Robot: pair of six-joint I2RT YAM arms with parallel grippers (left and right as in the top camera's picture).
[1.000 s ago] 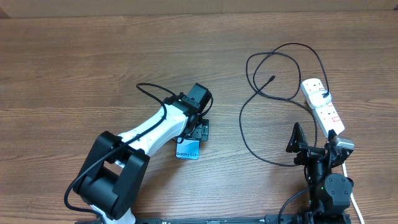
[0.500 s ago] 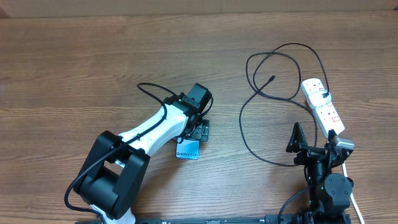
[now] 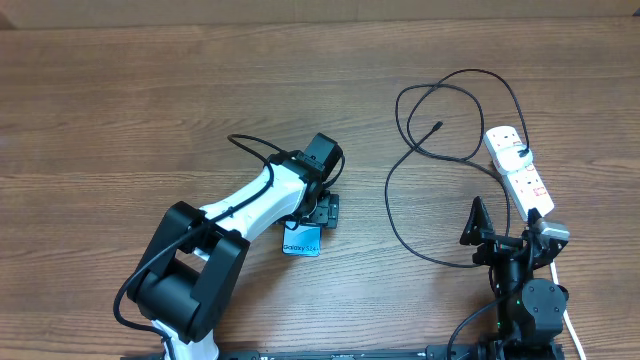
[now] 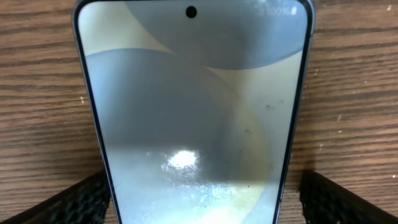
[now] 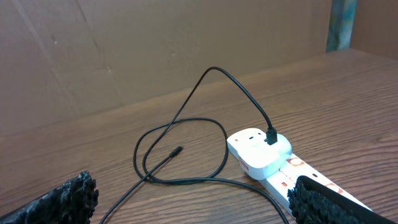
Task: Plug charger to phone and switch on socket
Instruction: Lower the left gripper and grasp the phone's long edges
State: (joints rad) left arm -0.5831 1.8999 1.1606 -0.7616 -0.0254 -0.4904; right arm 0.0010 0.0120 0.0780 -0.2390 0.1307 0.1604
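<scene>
The phone [image 3: 301, 241] lies flat on the table, its blue-white lower end showing from under my left arm. In the left wrist view the phone [image 4: 193, 93] fills the frame, screen up. My left gripper [image 3: 322, 211] is open, and in its wrist view it [image 4: 199, 190] has a finger on either side of the phone. The charger cable [image 3: 392, 200] lies in loose loops, its connector tip [image 3: 438, 126] free on the table. Its other end goes into a white adapter [image 5: 258, 149] on the socket strip [image 3: 525, 175]. My right gripper [image 3: 503, 232] is open and empty, near the strip's front end.
The strip's white cord [image 3: 560, 275] runs toward the front edge beside my right arm. In the right wrist view the connector tip [image 5: 177, 150] lies left of the strip [image 5: 305, 171]. A brown wall stands behind the table.
My left arm has shifted slightly to the right over the phone. The right arm, cable and strip have not moved.
</scene>
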